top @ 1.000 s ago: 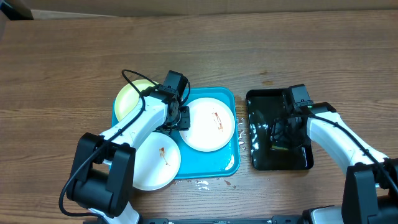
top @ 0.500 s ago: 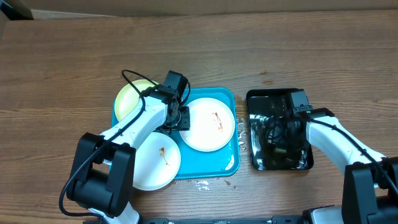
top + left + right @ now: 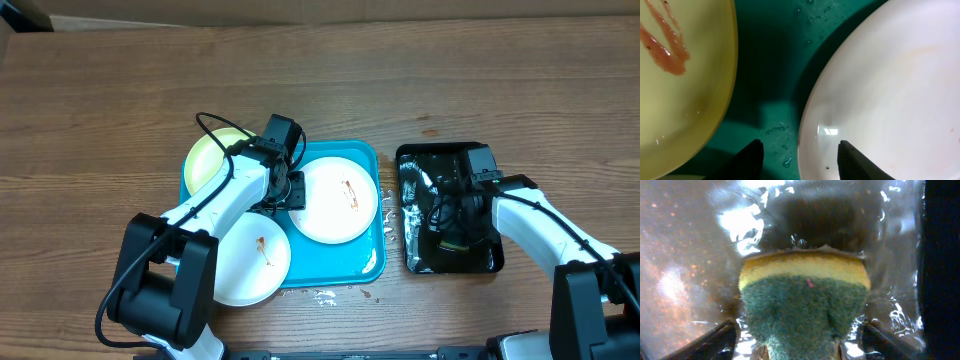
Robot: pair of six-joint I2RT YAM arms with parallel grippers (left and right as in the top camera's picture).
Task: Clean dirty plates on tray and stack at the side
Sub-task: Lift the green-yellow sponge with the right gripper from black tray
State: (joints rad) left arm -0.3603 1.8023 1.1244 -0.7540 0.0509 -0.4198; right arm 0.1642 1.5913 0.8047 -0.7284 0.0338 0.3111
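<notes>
Brown wooden table holds the blue tray in the middle. The white plate on its 3 o'clock side looks light, thin and stiff. It is wet, so I think it is slippery, and the rim is the best place to pinch. It has a small brown smear. The yellow-green plate at 10 o'clock has a pink-brown smear. The second white plate at 7 o'clock hangs over the tray's edge. The left gripper is open, one finger on each side of the white plate's 9 o'clock rim. The right gripper seems to open around a wet sponge in the black tray.
</notes>
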